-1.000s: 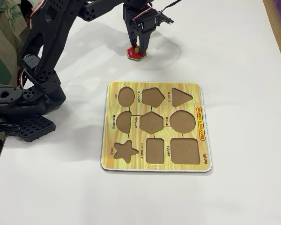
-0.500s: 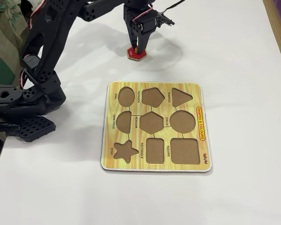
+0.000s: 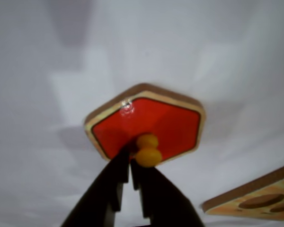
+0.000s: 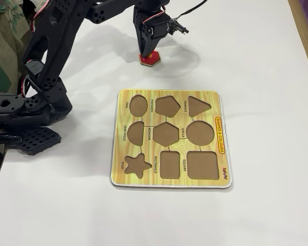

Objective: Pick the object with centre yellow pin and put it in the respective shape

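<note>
A red hexagon piece [image 3: 146,125] with a wooden rim and a yellow centre pin [image 3: 148,156] fills the middle of the wrist view. My gripper [image 3: 131,153] is shut on the pin's stem, its two black fingers pressed close together just under the yellow knob. In the fixed view the gripper [image 4: 148,51] points down onto the piece [image 4: 149,60], above the top edge of the puzzle board [image 4: 169,93]. I cannot tell whether the piece is off the table. The board's hexagon hole [image 4: 166,133] is empty.
The wooden board holds several empty cut-outs; a corner of it shows in the wrist view [image 3: 255,198]. The arm's black base [image 4: 25,113] stands at the left. The table [image 4: 267,61] is white, with its edge at the far right.
</note>
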